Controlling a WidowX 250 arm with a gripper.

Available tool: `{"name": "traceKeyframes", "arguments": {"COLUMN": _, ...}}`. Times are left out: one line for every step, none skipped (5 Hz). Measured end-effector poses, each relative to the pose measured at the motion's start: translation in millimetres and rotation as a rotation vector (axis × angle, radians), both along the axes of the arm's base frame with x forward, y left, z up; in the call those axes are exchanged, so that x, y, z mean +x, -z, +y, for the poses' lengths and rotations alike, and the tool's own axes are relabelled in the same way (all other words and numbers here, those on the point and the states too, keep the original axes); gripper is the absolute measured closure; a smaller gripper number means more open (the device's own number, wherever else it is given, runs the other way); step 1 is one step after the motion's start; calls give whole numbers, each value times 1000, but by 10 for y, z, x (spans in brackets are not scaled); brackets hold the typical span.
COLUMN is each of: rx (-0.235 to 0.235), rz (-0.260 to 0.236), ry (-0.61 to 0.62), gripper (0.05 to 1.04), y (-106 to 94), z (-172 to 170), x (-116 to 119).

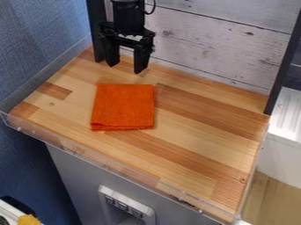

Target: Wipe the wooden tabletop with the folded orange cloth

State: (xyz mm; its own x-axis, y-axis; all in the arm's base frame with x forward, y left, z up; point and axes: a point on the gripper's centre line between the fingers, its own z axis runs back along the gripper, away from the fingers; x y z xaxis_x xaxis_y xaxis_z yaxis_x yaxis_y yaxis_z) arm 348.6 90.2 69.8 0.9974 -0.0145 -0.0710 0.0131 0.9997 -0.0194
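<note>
Folded orange cloth [123, 106], roughly square and fuzzy like towelling, lies just below the black two-finger gripper [126, 68] in the view, left of the worktop's middle. The gripper hangs upright near the top edge, its blocky, matte fingers spread wide, with wood showing between them. The arm above is cut off by the view's top edge. The cloth's layers show along its lower edge; how many there are is hard to make out.

Beneath lies a butcher-block worktop [194, 147] of smooth, pale and reddish-brown wood strips. A clear plastic rim [132, 175] runs along its front. Behind stands a wall of weathered whitish planks [206, 41], grained and knotted, between dark upright posts. A woven-looking blue surface [38, 39] is at left. Below, a grey panel [76, 176] carries a pale switch unit [126, 206], cut off at the bottom, as is a yellow object [28, 220], too partial to identify.
</note>
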Motion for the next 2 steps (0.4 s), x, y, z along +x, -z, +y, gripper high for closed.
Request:
{"name": "traceKeyframes", "arguments": {"rx": -6, "rz": 14, "ry": 29, "gripper": 86, "y": 86, "z": -16, "x": -60}}
{"name": "traceKeyframes", "arguments": {"rx": -13, "rz": 23, "ry": 84, "gripper": 87, "y": 176, "z": -53, "x": -182}}
